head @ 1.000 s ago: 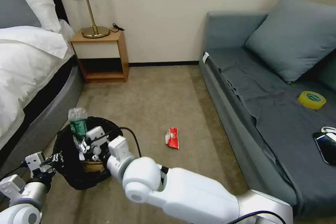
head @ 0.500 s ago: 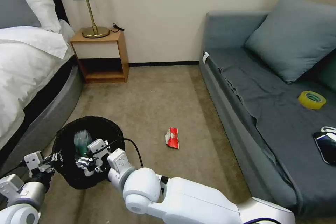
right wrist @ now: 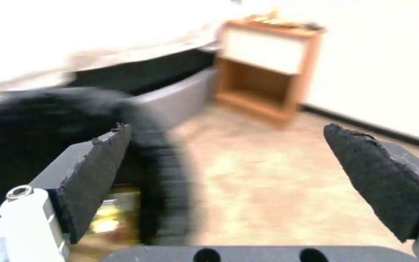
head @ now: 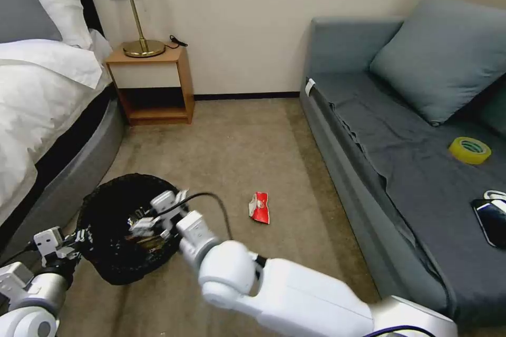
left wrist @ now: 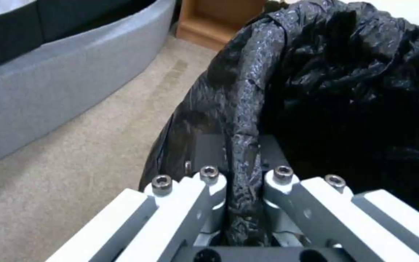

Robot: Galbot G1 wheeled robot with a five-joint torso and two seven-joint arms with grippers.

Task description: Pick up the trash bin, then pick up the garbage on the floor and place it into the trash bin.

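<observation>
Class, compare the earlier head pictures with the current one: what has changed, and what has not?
The right gripper let go of the clear green-labelled bottle, which dropped into the black-bagged trash bin; the gripper, jaws open, has drawn back toward the bin's rim. The left gripper stays clamped on the rim. The red snack packet still lies on the carpet.

My right gripper (head: 158,214) hangs over the trash bin (head: 105,266) (jaws seemingly apart); a red packet (head: 259,207) lies on the floor (head: 237,152).
</observation>
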